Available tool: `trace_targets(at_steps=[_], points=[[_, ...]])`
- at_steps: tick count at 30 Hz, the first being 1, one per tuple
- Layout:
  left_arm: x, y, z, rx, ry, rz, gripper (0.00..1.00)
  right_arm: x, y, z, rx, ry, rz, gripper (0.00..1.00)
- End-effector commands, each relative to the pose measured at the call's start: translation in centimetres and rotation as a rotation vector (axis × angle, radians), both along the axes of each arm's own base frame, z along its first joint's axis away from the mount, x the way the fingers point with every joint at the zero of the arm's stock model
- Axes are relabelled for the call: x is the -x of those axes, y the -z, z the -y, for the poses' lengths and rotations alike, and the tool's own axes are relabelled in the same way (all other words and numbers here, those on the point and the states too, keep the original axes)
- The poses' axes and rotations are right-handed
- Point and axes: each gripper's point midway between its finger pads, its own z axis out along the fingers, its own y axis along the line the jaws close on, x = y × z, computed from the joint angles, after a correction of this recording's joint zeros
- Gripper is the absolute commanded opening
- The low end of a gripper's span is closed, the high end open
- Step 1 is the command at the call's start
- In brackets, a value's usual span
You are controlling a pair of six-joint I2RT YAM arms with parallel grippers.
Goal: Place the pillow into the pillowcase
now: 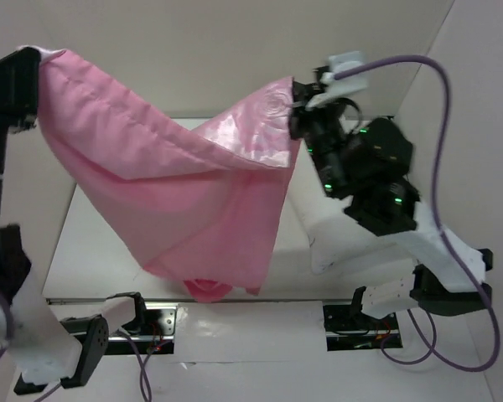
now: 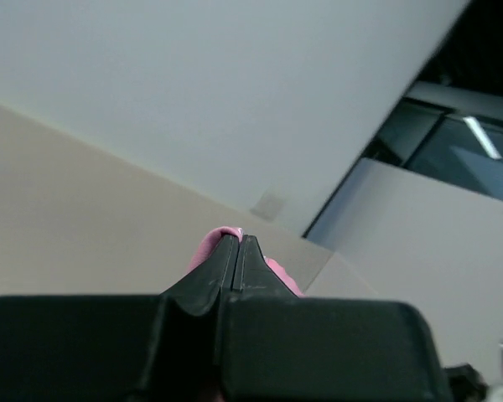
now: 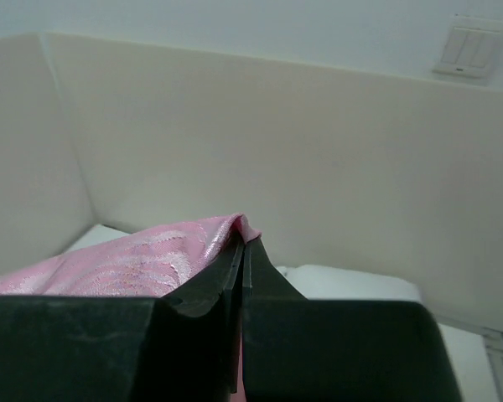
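The pink pillowcase [image 1: 193,201] hangs stretched in the air between my two grippers, sagging down to the table's near edge. My left gripper [image 1: 40,57] is shut on its upper left corner, high at the far left; pink fabric [image 2: 211,248] shows at its fingertips. My right gripper [image 1: 298,94] is shut on its upper right corner; the rose-patterned cloth [image 3: 142,264] shows left of its fingers. The white pillow [image 1: 318,230] lies on the table under the right arm, mostly hidden by the pillowcase and the arm. It also shows in the right wrist view [image 3: 352,283].
White walls [image 1: 235,50] enclose the table at the back and sides. The table's white top [image 1: 92,251] shows at the left under the hanging fabric. Arm bases and cables [image 1: 377,314] sit along the near edge.
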Motion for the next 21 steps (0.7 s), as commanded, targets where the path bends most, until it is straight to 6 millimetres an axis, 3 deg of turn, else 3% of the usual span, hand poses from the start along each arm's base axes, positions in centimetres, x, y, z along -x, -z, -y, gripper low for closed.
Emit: trace_targets(at_steps=[1, 2, 3, 4, 5, 6, 7, 8, 9, 10, 11, 12, 13, 14, 15, 16, 17, 18, 19, 20, 21], points=[[-12.8, 6.8, -3.3, 0.015, -0.078, -0.274, 0.0, -3.2, 0.7, -2.0, 0.097, 0.18, 0.05, 0.0], [-15.7, 8.4, -4.0, 0.015, -0.092, -0.326, 0.0, -4.9, 2.1, -4.6, 0.14, 0.178, 0.048, 0.0], [-17.3, 9.4, -4.9, 0.02, -0.128, -0.355, 0.0, -6.1, 2.6, -5.5, 0.158, 0.179, 0.044, 0.0], [-19.0, 10.8, -5.2, 0.002, -0.137, -0.395, 0.0, -8.4, 2.8, -4.8, 0.14, 0.212, 0.034, 0.0], [-20.5, 11.9, -6.2, 0.001, -0.165, -0.427, 0.0, -11.0, 5.1, -7.0, 0.174, 0.192, -0.001, 0.0], [-23.6, 14.5, -7.0, 0.011, -0.176, -0.498, 0.0, -12.8, 6.7, -8.4, 0.218, 0.117, -0.03, 0.0], [-24.9, 15.7, -7.8, 0.005, -0.201, -0.529, 0.0, -14.5, 7.1, -8.4, 0.196, 0.104, -0.044, 0.0], [-26.4, 17.7, -8.8, 0.002, -0.225, -0.577, 0.0, -17.6, 9.0, -7.6, 0.171, 0.111, -0.089, 0.0], [-27.8, 19.4, -9.1, -0.004, -0.226, -0.619, 0.0, -20.1, 12.1, -9.9, 0.205, 0.017, -0.124, 0.0], [-30.3, 23.0, -10.1, 0.008, -0.25, -0.702, 0.0, -22.1, 14.6, -10.3, 0.219, -0.008, -0.169, 0.0], [-31.3, 25.0, -10.6, 0.005, -0.267, -0.748, 0.0, -24.7, 15.4, -9.1, 0.18, -0.003, -0.191, 0.0], [-32.4, 26.8, -11.2, 0.01, -0.287, -0.782, 0.0, -27.7, 20.6, -10.2, 0.213, -0.026, -0.276, 0.0], [-33.3, 29.6, -12.1, 0.009, -0.321, -0.845, 0.0, -29.1, 22.7, -11.2, 0.205, -0.106, -0.302, 0.0], [-34.8, 32.7, -13.4, 0.017, -0.379, -0.906, 0.0, -31.3, 24.0, -10.3, 0.164, -0.107, -0.324, 0.0], [-35.5, 34.3, -13.9, 0.006, -0.396, -0.939, 0.0, -33.6, 29.0, -11.0, 0.175, -0.121, -0.386, 0.0], [-36.4, 35.7, -13.9, -0.007, -0.401, -0.965, 0.0, -34.7, 31.1, -11.2, 0.171, -0.137, -0.419, 0.05], [-37.4, 36.7, -13.8, -0.024, -0.386, -0.982, 0.28, -36.0, 29.0, -10.8, 0.122, -0.138, -0.391, 0.53], [-38.9, 40.1, -13.7, -0.072, -0.352, -1.054, 0.54, -36.5, 30.2, -11.4, 0.119, -0.152, -0.425, 0.74], [-38.7, 41.7, -13.4, -0.085, -0.323, -1.127, 0.75, -37.2, 34.0, -11.5, 0.136, -0.169, -0.515, 0.86], [-39.0, 40.6, -12.7, -0.091, -0.313, -1.12, 0.9, -37.2, 32.8, -11.2, 0.116, -0.179, -0.508, 0.93], [-38.6, 41.4, -12.8, -0.123, -0.308, -1.158, 0.97, -36.8, 34.7, -11.3, 0.123, -0.189, -0.554, 0.95]])
